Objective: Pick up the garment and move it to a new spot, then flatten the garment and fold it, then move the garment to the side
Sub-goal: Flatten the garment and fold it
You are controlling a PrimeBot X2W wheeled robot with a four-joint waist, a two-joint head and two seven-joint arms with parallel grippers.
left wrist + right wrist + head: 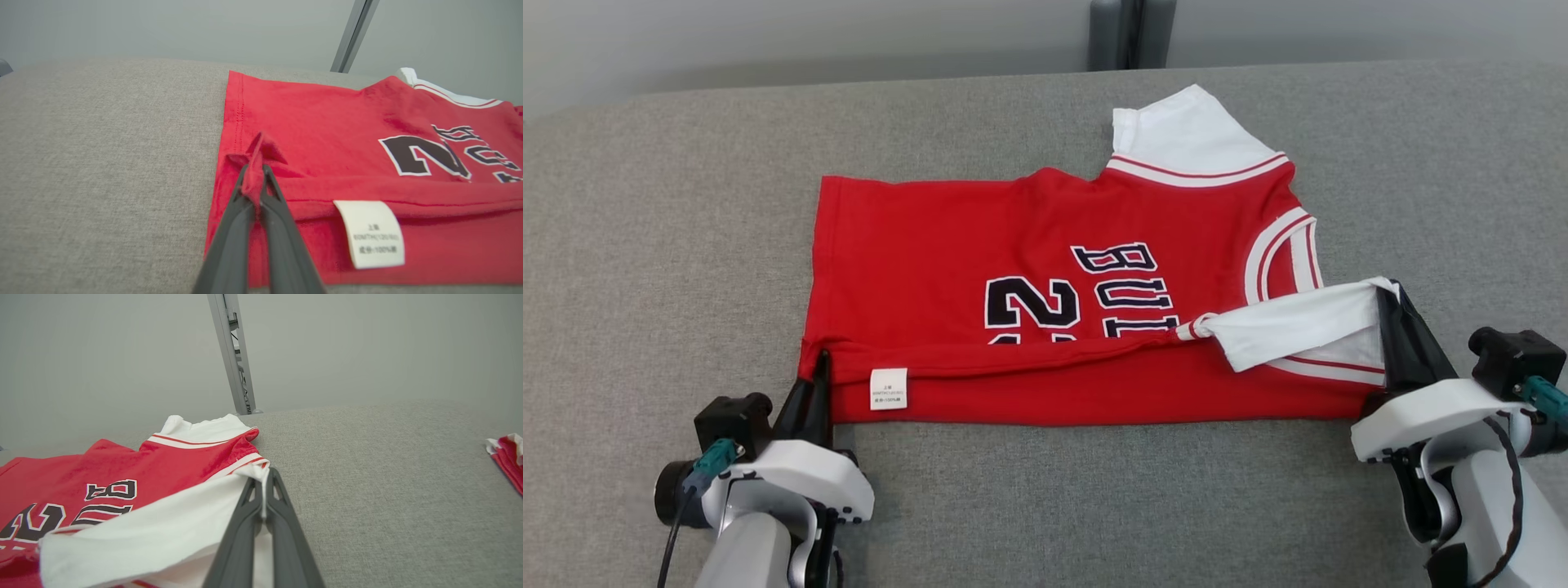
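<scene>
Dark, white-edged letters (1123,286) on the red garment (915,245) read "BUL" before a fold of cloth cuts the word short. We find them beyond the white care label (888,388) and to its right. Between those letters and the label sits a large numeral (1033,306) "2" in the same dark print. A second digit on the label's side of it is half hidden under the fold, and we cannot make it out. The care label, on the garment's folded-over edge, carries three short lines of small grey print. We read "100%" among Chinese characters in the bottom line; the rest is too blurred.
</scene>
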